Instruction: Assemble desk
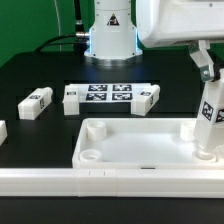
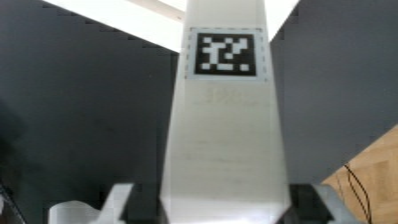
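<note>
Leg (image 2: 222, 130) in gripper (image 2: 214, 205), @ tabletop (image 1: 140, 146) cnr.

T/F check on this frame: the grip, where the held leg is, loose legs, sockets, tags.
1. The gripper holds a leg upright. True.
2. That leg is at the tabletop's end on the exterior view's left. False: it is at the right end.
3. A loose leg lies to the exterior view's left of the marker board. True.
4. The socket at the tabletop's left end has a leg in it. False: it is empty.
5. The held leg bears no tag. False: a tag shows on it.
</note>
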### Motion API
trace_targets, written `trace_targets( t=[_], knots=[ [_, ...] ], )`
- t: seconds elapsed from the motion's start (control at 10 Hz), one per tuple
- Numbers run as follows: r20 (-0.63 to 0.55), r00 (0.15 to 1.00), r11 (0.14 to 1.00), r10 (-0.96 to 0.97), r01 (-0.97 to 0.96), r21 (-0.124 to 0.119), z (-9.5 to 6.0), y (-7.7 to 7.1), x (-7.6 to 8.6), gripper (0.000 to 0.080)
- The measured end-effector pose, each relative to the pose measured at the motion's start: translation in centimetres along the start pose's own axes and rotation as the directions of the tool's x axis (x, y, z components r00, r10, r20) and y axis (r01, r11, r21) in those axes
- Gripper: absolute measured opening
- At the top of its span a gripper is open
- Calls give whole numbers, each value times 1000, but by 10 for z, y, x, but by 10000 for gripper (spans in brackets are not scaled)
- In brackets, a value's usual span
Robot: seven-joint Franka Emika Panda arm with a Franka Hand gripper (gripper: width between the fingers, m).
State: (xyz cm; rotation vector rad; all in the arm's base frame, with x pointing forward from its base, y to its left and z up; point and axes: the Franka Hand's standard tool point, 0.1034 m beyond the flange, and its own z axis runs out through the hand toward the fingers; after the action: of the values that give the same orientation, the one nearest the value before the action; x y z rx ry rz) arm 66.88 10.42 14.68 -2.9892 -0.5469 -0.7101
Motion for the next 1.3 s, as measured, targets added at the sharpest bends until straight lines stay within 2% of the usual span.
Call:
trace_targets(
  t=[0.5, 1.2, 1.3],
  knots=[
    [11, 1000, 1000, 0, 0, 3, 6, -1, -7, 289],
    [-68, 998, 1000, -5, 4, -20, 6, -3, -7, 294],
    [-68, 998, 1000, -5, 4, -20, 6, -3, -7, 509]
  ],
)
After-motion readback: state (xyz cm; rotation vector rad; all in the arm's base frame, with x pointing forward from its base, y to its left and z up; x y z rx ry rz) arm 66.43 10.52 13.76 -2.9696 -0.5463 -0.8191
